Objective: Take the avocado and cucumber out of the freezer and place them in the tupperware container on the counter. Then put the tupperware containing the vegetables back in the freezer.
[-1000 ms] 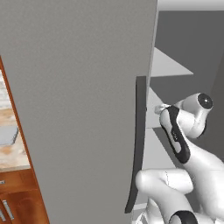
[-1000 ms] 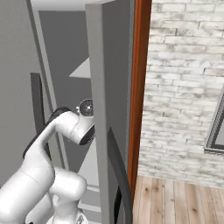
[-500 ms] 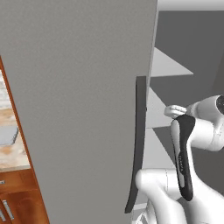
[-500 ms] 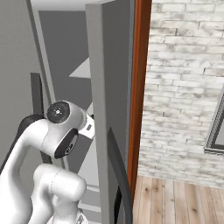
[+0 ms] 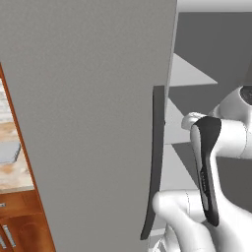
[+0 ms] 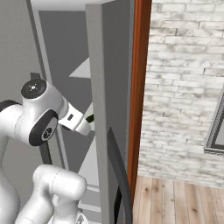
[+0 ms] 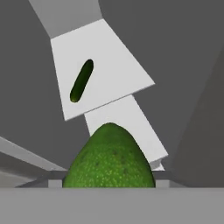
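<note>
Whitewashed brick wall (image 6: 183,83) across the right half of the right base view, pale blocks in uneven courses with grey mortar. Against its left edge, a tall reddish-brown wooden upright (image 6: 139,87), running from the top of the picture down to the floor. Below the bricks, a wooden plank floor (image 6: 175,201) in warm light brown, boards running away from the camera. At the far right edge, part of a dark frame (image 6: 216,131) on the wall, cut off by the picture border, contents unclear.
</note>
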